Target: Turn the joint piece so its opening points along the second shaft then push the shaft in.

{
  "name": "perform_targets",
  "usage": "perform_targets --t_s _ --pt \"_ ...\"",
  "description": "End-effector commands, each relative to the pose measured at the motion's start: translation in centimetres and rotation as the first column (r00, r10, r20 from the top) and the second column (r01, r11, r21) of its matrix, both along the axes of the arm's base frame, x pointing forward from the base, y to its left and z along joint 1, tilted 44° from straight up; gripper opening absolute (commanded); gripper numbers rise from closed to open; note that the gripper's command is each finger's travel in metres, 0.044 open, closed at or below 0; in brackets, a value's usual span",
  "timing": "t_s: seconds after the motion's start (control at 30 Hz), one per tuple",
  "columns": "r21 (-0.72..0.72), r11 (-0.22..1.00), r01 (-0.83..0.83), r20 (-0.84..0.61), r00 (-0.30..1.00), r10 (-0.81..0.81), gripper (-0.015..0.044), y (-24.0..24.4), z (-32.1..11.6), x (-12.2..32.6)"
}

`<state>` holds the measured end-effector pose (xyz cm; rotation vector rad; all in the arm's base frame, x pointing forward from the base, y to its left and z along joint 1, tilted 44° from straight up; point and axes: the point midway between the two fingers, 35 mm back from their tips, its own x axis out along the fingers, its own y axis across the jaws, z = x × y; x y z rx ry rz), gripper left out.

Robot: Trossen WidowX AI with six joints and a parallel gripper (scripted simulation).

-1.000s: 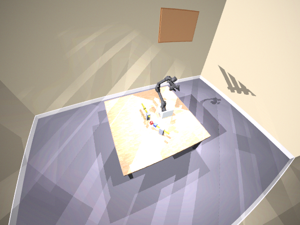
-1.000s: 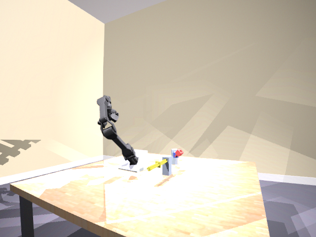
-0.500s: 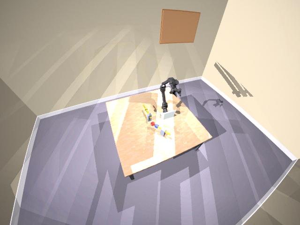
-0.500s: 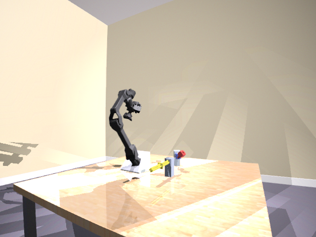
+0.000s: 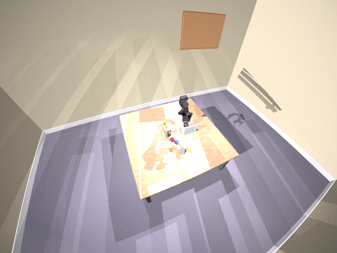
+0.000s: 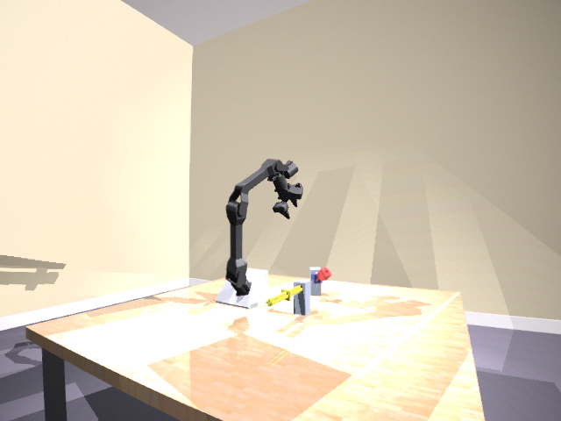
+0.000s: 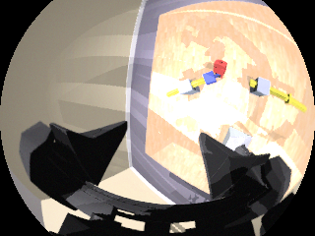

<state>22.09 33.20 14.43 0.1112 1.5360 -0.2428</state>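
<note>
OK so using the top view, with the red joint piece (image 5: 171, 139) (image 6: 323, 274) (image 7: 220, 67) as the middle of the clock and 12 at the top edge: the blue hinge part (image 5: 176, 142) (image 6: 316, 277) (image 7: 210, 78) is right there at 4 o'clock, on the end of the first yellow shaft (image 5: 188, 149) (image 6: 278, 297) (image 7: 197, 82). That shaft goes through the first grey block (image 5: 182, 149) (image 6: 301, 299) (image 7: 188, 88), sitting between 4 and 5.

Over at 11 o'clock is the second grey block (image 5: 168, 133) (image 6: 315, 288) (image 7: 262, 87), and the second yellow shaft (image 5: 164, 124) (image 7: 281, 93) sticks out of it further toward 11. Its near end is apart from the red piece, so it's not in the opening. Can't really tell which way that opening faces, it's too small.

Pale base plate (image 5: 190, 129) (image 6: 259, 281) (image 7: 237, 136) is at 2 o'clock, black arm (image 5: 183, 104) (image 6: 235, 239) roughly at 1. The gripper (image 5: 185, 117) (image 6: 292, 211) (image 7: 164, 130) hangs well above the worktop (image 5: 133, 152) (image 6: 272, 375) (image 7: 177, 118), fingers spread wide, nothing in them and touching neither shaft nor joint.
</note>
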Motion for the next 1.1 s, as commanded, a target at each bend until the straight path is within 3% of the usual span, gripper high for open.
perform_targets --t_s 0.0,0.23,0.43,0.8,1.07 --pt "-0.074 0.997 -0.008 0.029 1.0 0.01 0.044 -2.1 -1.8 5.0" --pt "-0.243 0.97 -0.023 0.032 0.999 0.031 0.044 -9.0 -6.3 14.5" --pt "-0.382 0.922 -0.069 -0.033 0.998 0.061 0.044 -16.5 -10.1 20.1" --pt "-0.399 0.913 -0.084 -0.053 0.996 0.068 0.044 -17.5 -10.7 20.4" --pt "-0.399 0.864 -0.305 -0.165 0.951 0.26 0.044 -17.6 -11.0 20.3"
